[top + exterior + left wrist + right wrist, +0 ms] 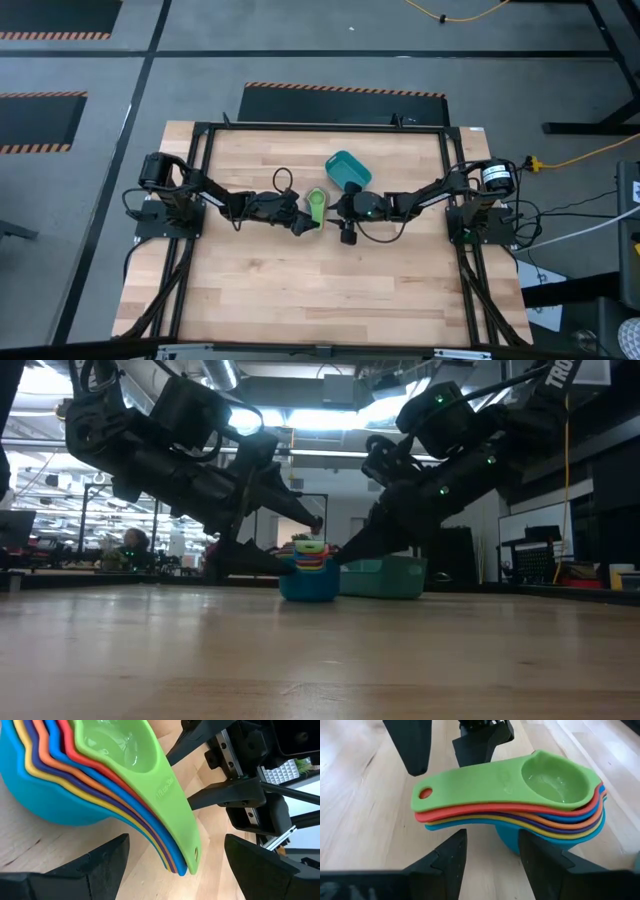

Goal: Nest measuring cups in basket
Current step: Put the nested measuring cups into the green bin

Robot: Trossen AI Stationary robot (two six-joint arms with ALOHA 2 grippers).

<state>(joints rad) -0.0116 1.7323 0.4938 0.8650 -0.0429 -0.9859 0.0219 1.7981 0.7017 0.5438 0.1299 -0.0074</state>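
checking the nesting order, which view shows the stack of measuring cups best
The right wrist view: the measuring cups show every coloured layer, green on top. The left wrist view crops the bowls. The high view shows mainly green; the low view shows them small.

Both arms reach inward from the table's sides, so the two grippers meet near its middle. The left gripper (303, 222) is low over the tabletop with its fingers (95, 867) spread wide apart, the measuring cups' handles between them but not gripped. The right gripper (338, 207) faces it from the opposite side, just beside it, its fingers (442, 865) parted too and gripping nothing. Both wrists slope downward toward the fingertips.
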